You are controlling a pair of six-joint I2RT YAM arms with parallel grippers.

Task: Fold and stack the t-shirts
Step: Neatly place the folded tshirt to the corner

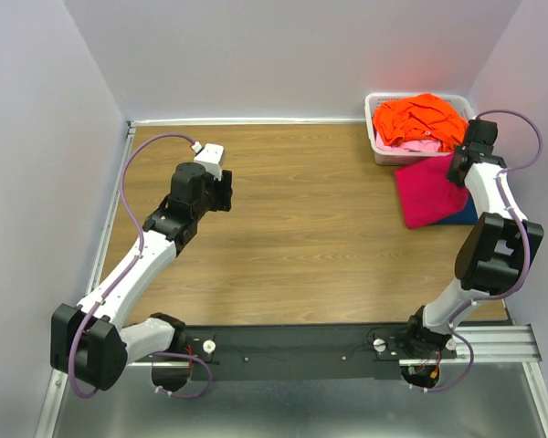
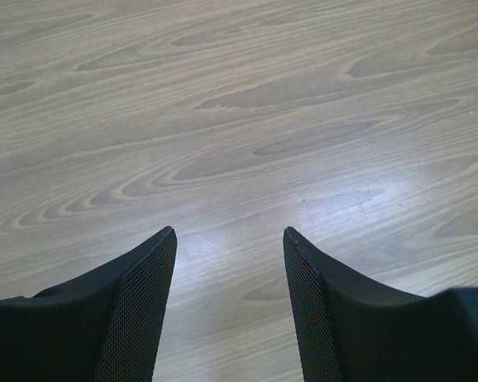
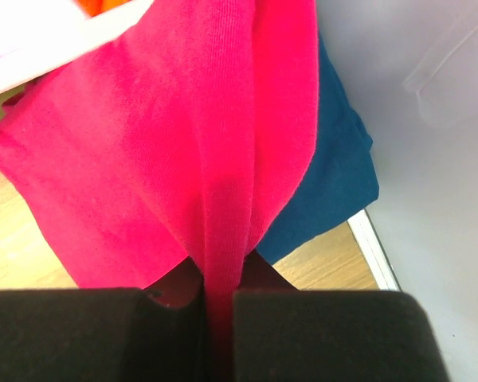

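A folded bright magenta-pink cloth t-shirt (image 1: 427,192) is laid over a dark blue cloth t-shirt (image 3: 334,183) at the far right of the wooden table (image 1: 301,219), beside the white plastic basket (image 1: 376,144), apparently as the stack. A ridge of it is pinched by the nearly closed right gripper (image 3: 219,290), probably for straightening. The left gripper (image 2: 229,239) is held well open over bare wood, empty.

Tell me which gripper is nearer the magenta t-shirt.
Right. The right gripper has its jaws shut on the magenta t-shirt; the left gripper hangs open over the table, far across from it.
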